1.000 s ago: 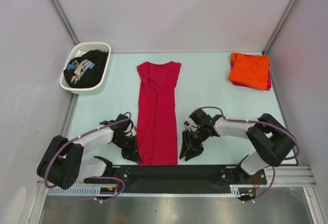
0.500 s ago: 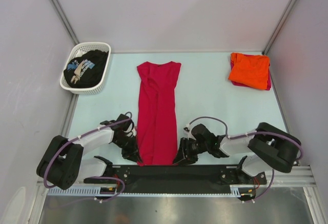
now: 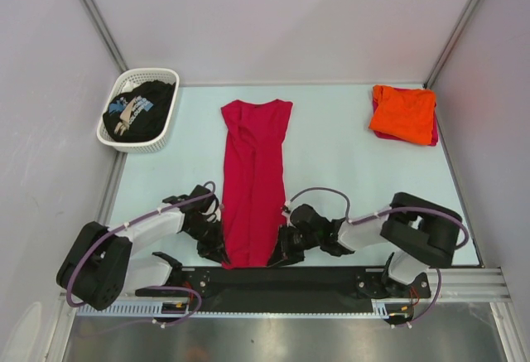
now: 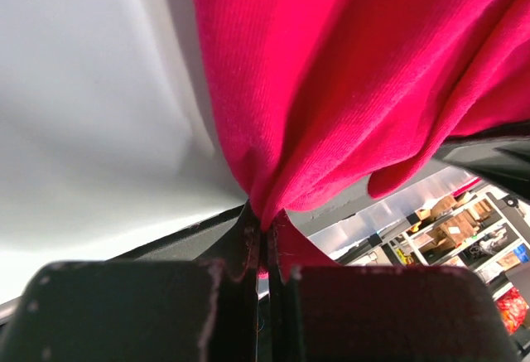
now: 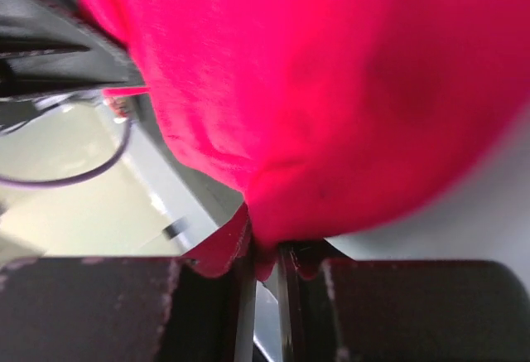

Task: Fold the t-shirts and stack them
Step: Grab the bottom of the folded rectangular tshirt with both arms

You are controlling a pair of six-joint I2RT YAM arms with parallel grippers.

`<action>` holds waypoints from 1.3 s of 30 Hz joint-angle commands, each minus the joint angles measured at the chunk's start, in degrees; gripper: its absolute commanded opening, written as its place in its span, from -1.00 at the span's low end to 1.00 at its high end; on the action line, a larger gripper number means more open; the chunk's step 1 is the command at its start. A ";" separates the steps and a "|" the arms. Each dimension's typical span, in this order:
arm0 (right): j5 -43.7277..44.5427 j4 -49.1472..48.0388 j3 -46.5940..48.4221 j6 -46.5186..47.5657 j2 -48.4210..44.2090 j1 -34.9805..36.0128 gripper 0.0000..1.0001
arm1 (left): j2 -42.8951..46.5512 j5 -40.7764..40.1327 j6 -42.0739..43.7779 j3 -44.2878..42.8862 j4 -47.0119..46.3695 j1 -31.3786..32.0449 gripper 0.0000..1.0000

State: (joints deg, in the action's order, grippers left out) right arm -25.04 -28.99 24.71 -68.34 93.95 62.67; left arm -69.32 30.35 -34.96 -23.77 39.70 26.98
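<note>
Both pinching red t-shirt [image 3: 255, 180]: left gripper [image 4: 265, 234], right gripper [image 5: 263, 254]

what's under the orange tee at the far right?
A red cloth pokes out from beneath the orange tee on its right side. The rest is covered, so its fold cannot be seen.
</note>
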 commanded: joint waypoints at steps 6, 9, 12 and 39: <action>12.38 39.52 8.16 11.99 -15.55 -0.53 -0.64 | 0.50 -1.17 0.68 -1.19 1.34 0.62 -0.96; 11.68 40.51 8.07 12.96 -16.87 -1.24 -0.59 | 0.33 -1.26 0.68 -1.28 1.26 0.61 -1.00; 10.72 41.04 8.69 13.58 -15.82 -1.33 -0.60 | -0.20 -1.61 0.68 -1.54 1.17 0.61 -0.99; 1.75 62.48 21.18 28.52 -15.11 -8.88 0.70 | -0.46 -3.80 3.67 -7.08 5.21 0.61 0.47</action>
State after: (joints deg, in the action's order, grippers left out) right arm -23.20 28.42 46.30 -43.16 82.17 56.49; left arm -69.12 27.11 -32.84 -28.38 44.88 27.22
